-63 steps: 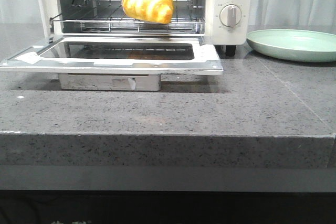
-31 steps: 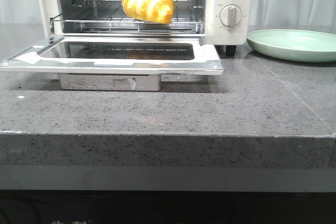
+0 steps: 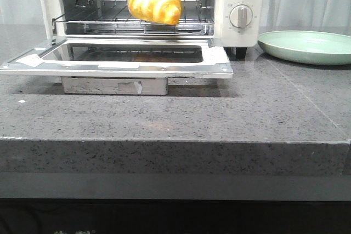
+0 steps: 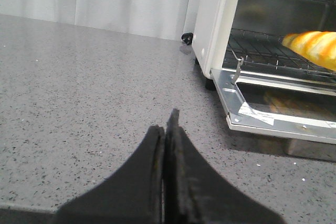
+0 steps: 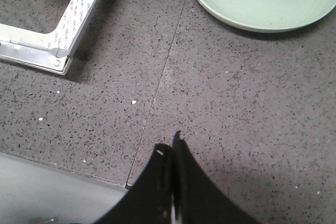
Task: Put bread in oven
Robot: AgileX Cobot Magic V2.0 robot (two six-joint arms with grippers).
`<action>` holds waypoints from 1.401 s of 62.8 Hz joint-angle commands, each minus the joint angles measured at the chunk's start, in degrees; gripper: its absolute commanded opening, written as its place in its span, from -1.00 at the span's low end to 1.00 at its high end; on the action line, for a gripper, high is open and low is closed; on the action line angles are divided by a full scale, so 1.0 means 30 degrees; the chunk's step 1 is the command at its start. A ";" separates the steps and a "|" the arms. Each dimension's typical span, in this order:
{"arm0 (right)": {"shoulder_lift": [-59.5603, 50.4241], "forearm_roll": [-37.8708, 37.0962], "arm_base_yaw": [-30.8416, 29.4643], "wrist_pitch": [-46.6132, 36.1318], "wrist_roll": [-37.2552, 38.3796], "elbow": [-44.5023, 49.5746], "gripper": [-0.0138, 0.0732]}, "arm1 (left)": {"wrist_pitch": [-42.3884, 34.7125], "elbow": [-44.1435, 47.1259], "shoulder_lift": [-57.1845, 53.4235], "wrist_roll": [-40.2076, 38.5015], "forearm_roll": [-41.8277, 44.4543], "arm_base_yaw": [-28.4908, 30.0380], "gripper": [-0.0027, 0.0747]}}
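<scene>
Well ahead of my left gripper (image 4: 167, 129), closed and empty, the bread (image 3: 154, 3) sat on the oven (image 3: 236, 31) rack; my right gripper (image 5: 172, 150) was closed and empty too.

Bread (image 3: 154, 3): glossy crust. Oven (image 3: 239, 4): smooth cream casing, metal wire rack (image 3: 131, 19), shiny metal-framed glass door (image 3: 118, 57). Counter (image 3: 181, 119): speckled grey stone. Plate (image 3: 307, 46): smooth, glazed.

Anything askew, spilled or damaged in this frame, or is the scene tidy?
Nothing is spilled or broken. The glossy golden striped bread roll sits on the wire rack inside the cream-white toaster oven, whose glass door hangs open and flat. The pale green plate holds nothing. The left pincer and right pincer are shut, holding nothing.
</scene>
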 commanded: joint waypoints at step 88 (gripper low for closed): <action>-1.5746 0.1786 -0.6430 -1.6309 -0.0027 1.6570 -0.95 | -0.1514 0.0455 -0.0389 -0.0158 -0.0147 0.0045 -0.98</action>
